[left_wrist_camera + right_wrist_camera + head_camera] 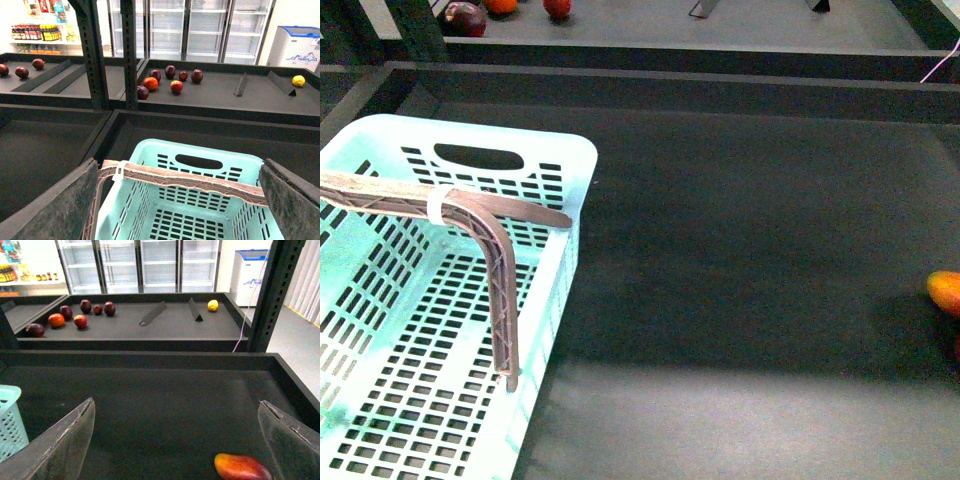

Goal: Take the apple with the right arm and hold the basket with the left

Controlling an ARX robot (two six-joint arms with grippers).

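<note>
The left gripper (pixel 179 162) shows two dark finger pads (pixel 55 205) in its wrist view, set wide apart with nothing touching them. Beyond them the grey-brown handle (pixel 200 181) crosses the light-turquoise basket (pixel 470 128), which sits at the left of the near bin. The right gripper (pixel 176 402) is spread equally wide and holds nothing. It hovers over the dark bin floor (pixel 165 405), with the oblong orange-yellow fruit (pixel 242 467) near it.

The apple cannot be placed with certainty. A red sliver (pixel 957 348) at the front view's right edge, just beside the oblong fruit, is cropped too far to identify. A round red fruit (pixel 176 86) in the cluster on the rear shelf (pixel 225 95) is a second candidate, well apart from both grippers.

Hazards, as judged:
- The right gripper may close on the oblong fruit, the nearest object to it.
- The left pads may close short of the handle, or grip it off-centre near the white band (pixel 440 203), letting the basket tilt or slide.
</note>
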